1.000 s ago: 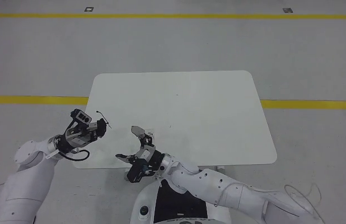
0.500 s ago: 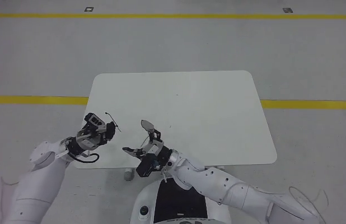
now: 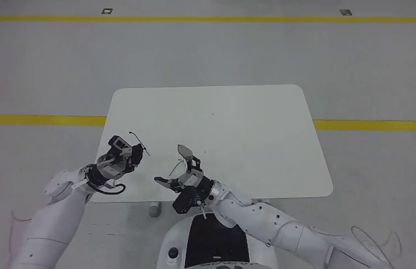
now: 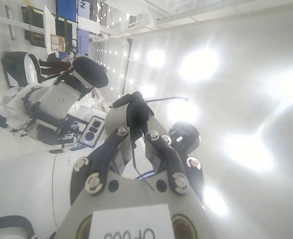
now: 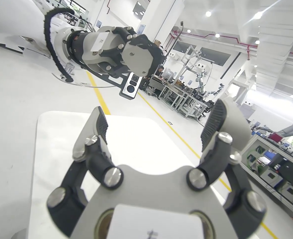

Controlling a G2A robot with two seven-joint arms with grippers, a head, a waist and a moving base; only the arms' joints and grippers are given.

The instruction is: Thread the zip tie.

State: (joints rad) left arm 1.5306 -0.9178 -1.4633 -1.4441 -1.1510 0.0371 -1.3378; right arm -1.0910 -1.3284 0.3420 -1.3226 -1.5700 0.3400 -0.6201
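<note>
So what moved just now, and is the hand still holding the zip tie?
Both arms slid toward the robot's right, further over the table. The left hand carried the zip tie along, still shut on it. The right hand stayed open and empty, and the gap between the hands looks about the same.
</note>
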